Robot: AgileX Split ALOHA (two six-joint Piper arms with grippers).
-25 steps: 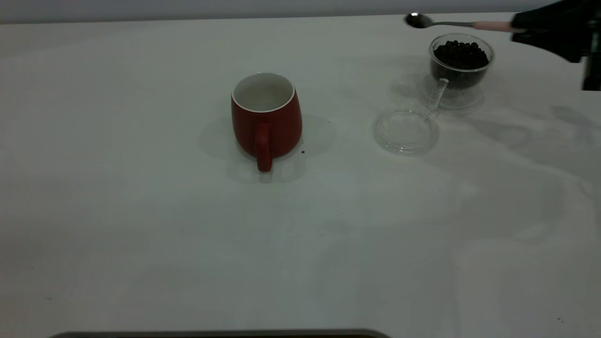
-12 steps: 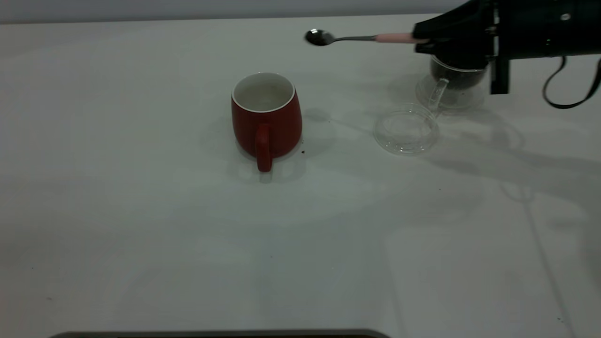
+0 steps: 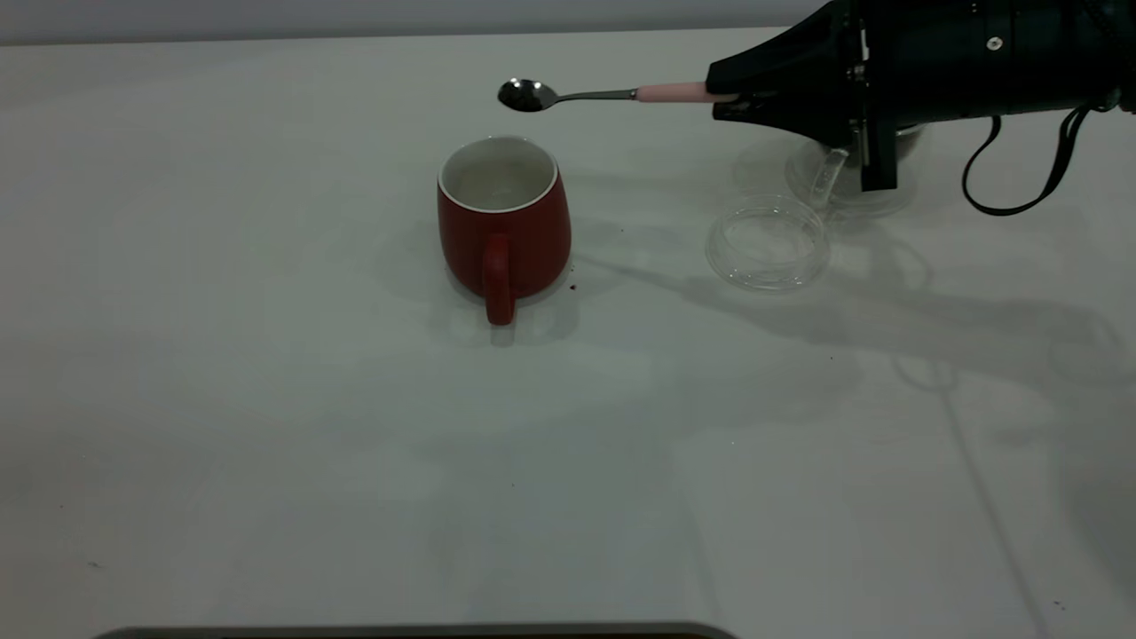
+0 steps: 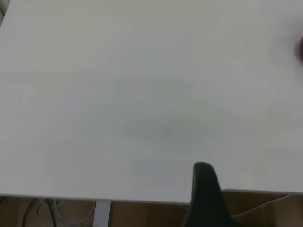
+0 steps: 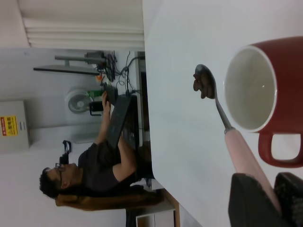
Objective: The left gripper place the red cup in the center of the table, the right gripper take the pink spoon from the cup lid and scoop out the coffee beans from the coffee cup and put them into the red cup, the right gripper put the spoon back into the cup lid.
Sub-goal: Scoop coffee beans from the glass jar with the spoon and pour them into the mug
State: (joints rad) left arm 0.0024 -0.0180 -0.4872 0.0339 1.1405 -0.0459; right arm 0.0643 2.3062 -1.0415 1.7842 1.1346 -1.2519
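Observation:
The red cup (image 3: 503,224) stands upright in the middle of the table (image 3: 266,426), handle toward the front; it also shows in the right wrist view (image 5: 265,94). My right gripper (image 3: 723,93) is shut on the pink spoon (image 3: 612,92) by its handle and holds it level above the table. The spoon's bowl hovers just behind the red cup's rim and carries a few coffee beans (image 5: 201,83). The coffee cup (image 3: 843,173) is mostly hidden behind my right arm. The cup lid (image 3: 768,244) lies bare in front of it. One finger (image 4: 204,196) of my left gripper shows at the table's edge.
A black cable (image 3: 1021,169) hangs in a loop under my right arm. A few tiny dark specks (image 3: 572,287) lie beside the red cup. A person sits beyond the table's far end in the right wrist view (image 5: 90,175).
My right gripper has carried the spoon leftward from above the coffee cup to just behind the red cup. The arm now covers the coffee cup.

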